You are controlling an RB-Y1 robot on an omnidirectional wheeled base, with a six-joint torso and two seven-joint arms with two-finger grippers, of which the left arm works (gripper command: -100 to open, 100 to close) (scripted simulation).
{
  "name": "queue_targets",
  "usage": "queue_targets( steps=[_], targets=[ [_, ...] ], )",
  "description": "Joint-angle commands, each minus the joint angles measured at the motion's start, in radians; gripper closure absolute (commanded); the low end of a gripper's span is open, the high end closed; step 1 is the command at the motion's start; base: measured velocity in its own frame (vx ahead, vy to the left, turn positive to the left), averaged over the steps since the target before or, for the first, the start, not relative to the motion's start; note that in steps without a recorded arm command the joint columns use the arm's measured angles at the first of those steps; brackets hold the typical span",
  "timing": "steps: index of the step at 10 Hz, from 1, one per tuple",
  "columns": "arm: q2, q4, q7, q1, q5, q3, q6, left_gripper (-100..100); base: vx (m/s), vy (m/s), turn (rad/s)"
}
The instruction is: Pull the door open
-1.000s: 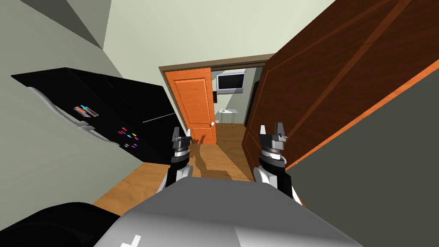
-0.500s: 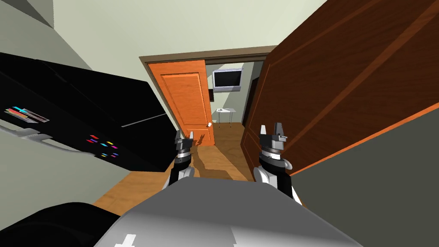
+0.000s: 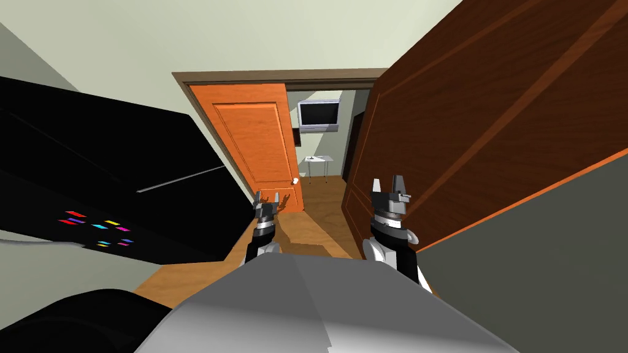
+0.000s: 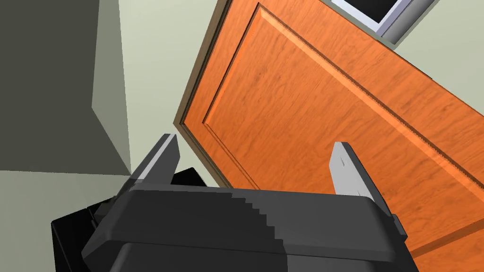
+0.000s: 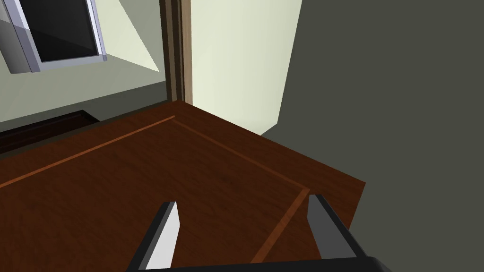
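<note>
Both arms are held out in front, forearms roughly parallel, pointing forward. The left gripper (image 3: pixel 268 197) looks stretched a bit further ahead than the right gripper (image 3: pixel 387 181). Both have their fingers (image 4: pixel 349 171) spread wide apart, holding zilch.

Two doors on show: one orange door (image 3: pixel 254 144), one dark brown door (image 3: pixel 466 122). One white knob (image 3: pixel 295 181). One black fridge (image 3: pixel 153 153). Past the doorway, one wall screen (image 3: pixel 319 115) and one small white bench (image 3: pixel 319 159). Two grippers: left gripper (image 3: pixel 268 197), right gripper (image 3: pixel 387 182), two fingers apiece.
</note>
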Motion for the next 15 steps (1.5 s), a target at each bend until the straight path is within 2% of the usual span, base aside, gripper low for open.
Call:
queue_targets(
  steps=[1,15],
  targets=[
    [0.01,0.029,0.03,0.001,0.032,-0.011,-0.015,-100,0.093,0.03,-0.126],
    [0.106,0.327,0.312,0.013,0.345,-0.117,-0.167,-100,0.091,0.04,-0.143]
  ],
)
